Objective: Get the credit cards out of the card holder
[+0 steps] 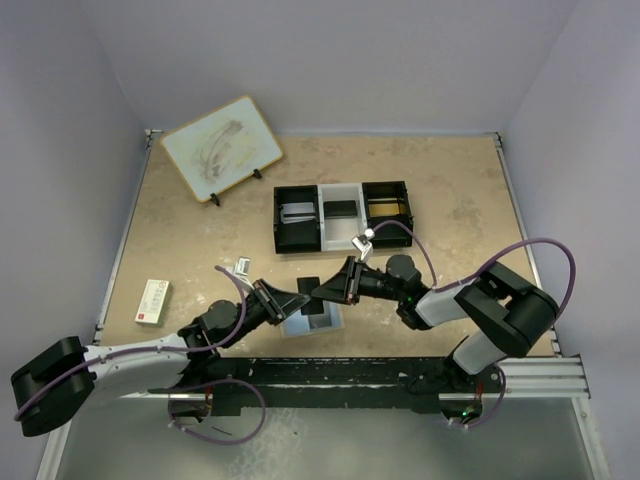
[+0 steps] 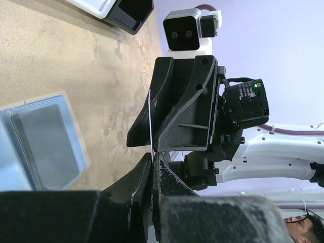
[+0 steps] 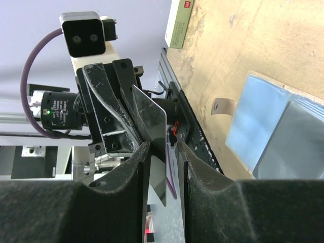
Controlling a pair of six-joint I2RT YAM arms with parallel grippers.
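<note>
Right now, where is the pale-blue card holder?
Top view: the card holder lies centrally near the table's front edge, on the near side of the three-compartment tray.

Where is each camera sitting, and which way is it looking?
Top camera: above and behind the robot, looking down on the tan table; the left arm and right arm show, with the left gripper and right gripper meeting at a dark thin flat card.
Left wrist camera: on the left arm, looking along its own fingers at the right gripper.
Right wrist camera: on the right arm, looking along its own fingers at the left gripper.
Shared: both wrist views show that card and the pale-blue folding card holder.
</note>
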